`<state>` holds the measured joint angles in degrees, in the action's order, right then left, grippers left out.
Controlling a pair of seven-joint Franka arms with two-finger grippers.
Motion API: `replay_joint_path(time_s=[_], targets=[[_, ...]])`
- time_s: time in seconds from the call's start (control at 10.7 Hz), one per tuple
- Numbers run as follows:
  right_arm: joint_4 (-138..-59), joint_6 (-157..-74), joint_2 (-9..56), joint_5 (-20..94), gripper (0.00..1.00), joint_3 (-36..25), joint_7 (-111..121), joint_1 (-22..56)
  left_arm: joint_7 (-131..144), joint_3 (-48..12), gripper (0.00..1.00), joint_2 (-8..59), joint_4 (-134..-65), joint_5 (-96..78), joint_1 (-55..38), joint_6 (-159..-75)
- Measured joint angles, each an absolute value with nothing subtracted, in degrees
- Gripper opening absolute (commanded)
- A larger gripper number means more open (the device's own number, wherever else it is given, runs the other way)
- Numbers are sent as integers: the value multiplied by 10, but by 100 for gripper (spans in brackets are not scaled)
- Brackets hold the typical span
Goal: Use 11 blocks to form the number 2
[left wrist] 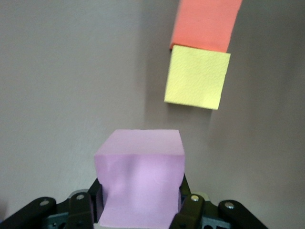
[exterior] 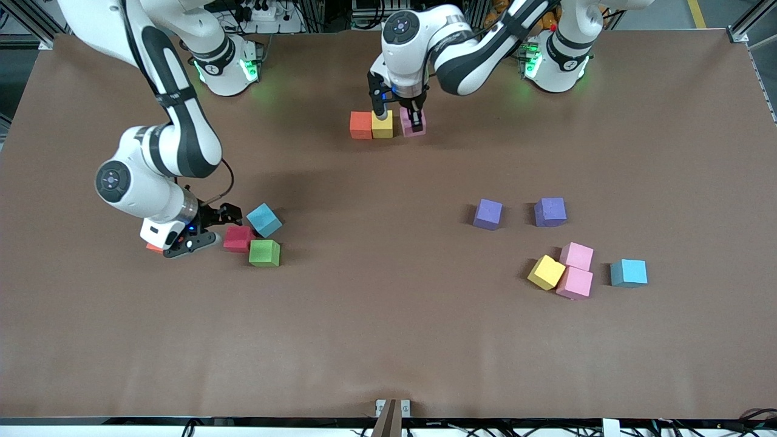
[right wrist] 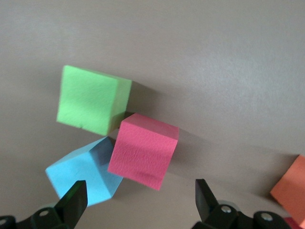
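my left tool (exterior: 415, 121) is clamped on the pink block (exterior: 413, 123) beside the yellow block (exterior: 382, 125); soft light foam, so i'd pinch flat sides. right tool (exterior: 227, 213) gapes over the crimson block (exterior: 238, 238).

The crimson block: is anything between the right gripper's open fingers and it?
Nothing visible. The right gripper is open, and the crimson block lies straight ahead of its fingers. A light blue block and a green block crowd it closely.
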<state>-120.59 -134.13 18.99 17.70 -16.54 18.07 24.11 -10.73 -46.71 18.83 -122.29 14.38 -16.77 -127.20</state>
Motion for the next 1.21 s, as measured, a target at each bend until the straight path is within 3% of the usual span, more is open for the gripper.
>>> replay_joint_path(time_s=[0.75, 0.93, 1.21], targets=[[-1206, -1413, 252, 263, 97, -162, 158, 242, -110, -468, 15, 215, -1228, 164, -193, -1286], [-1210, -1437, 257, 267, 71, -161, 157, 243, -110, -467, 16, 215, -1236, 164, -193, -1286], [-1213, -1446, 260, 268, 50, -160, 156, 245, -110, -467, 15, 215, -1239, 164, -201, -1287]])
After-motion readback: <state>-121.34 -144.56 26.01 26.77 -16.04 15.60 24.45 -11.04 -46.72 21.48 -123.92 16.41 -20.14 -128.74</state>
